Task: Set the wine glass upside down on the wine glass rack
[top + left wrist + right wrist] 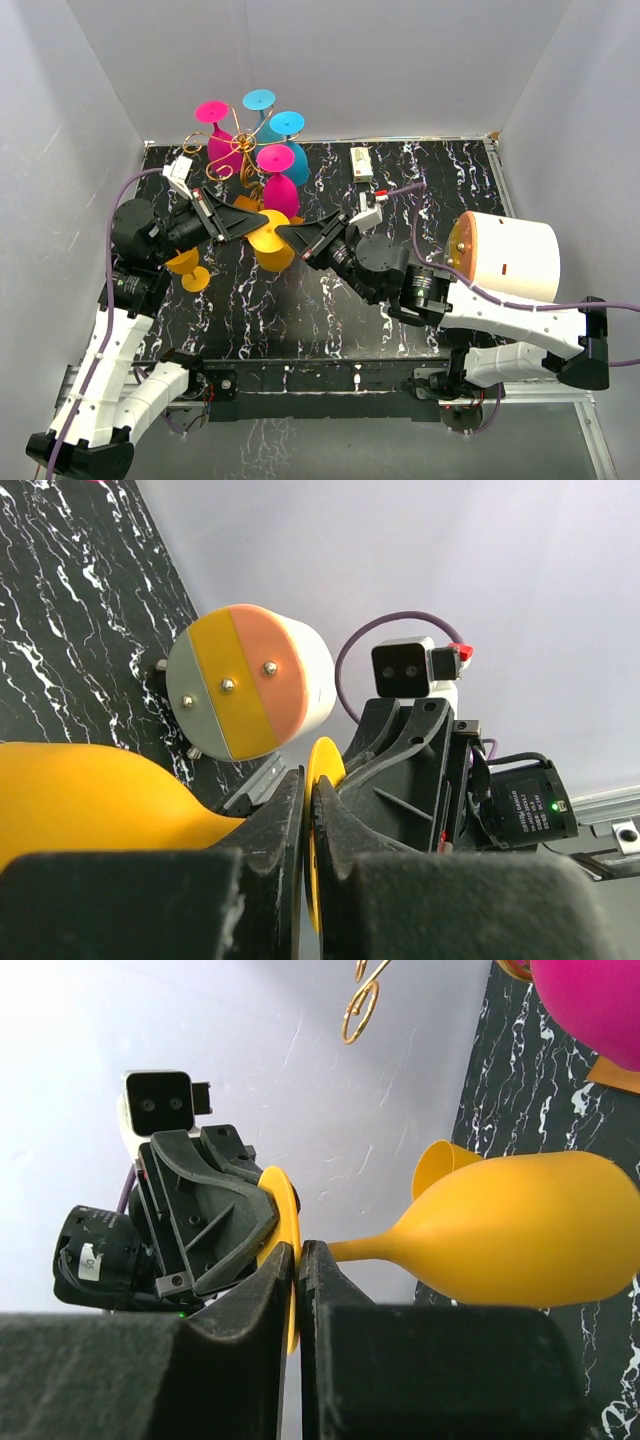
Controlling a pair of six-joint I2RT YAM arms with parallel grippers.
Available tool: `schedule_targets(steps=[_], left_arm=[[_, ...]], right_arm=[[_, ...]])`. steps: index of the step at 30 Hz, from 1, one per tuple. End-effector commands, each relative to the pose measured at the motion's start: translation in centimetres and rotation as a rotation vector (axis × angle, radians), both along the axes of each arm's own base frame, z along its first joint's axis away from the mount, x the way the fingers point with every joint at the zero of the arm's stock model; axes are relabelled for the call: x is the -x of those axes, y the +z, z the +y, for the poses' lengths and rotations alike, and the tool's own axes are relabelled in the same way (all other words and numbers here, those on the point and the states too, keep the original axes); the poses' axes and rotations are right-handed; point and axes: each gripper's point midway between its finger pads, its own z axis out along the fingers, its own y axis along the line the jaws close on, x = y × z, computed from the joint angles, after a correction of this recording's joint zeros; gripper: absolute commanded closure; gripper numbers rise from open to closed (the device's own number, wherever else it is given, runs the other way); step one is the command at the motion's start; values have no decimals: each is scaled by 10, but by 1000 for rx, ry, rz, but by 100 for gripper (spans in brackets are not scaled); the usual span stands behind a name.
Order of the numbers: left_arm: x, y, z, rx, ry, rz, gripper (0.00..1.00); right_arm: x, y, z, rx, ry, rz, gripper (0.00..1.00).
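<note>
A yellow wine glass [268, 248] is held off the black marble table between my two grippers, hanging upside down. My left gripper [260, 218] is shut on its flat foot disc [324, 765], with the bowl [90, 795] below. My right gripper [293, 238] is shut on the same disc [286, 1205] from the opposite side, with the bowl [520, 1235] below. The gold wire rack [243, 152] stands just behind on its orange-brown base [247, 204]. It carries pink [225, 150] and blue [290, 150] glasses upside down. A gold curl [358, 1008] shows in the right wrist view.
A second yellow glass [190, 270] stands upright on the table at the left, under my left arm. A small beige box [361, 163] sits at the back. A white cylinder [510, 255] with an orange-and-yellow end sits by my right arm. White walls enclose the table.
</note>
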Motion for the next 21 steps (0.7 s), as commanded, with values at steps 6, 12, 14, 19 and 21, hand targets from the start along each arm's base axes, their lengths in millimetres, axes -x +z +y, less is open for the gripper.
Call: schedule_targets(steps=[6,12,14,19,21], left_arm=[[-2,23,17,-91,140,-37,100],[-27,27,34,-96,311,14,100],[-34,31,40,-54,370,33,100],[-52,50,46,49,448,23,100],[-61,49,45,56,463,43,100]], right_arm=[[-5,-10,-19,-10,-54,8,51],[-9,-11,-33,-3,-98,-2,37],[-10,-11,-41,-8,-123,-3,37],[-15,-8,-54,-10,-170,-19,37],[-16,-5,-59,-9,-181,-27,37]])
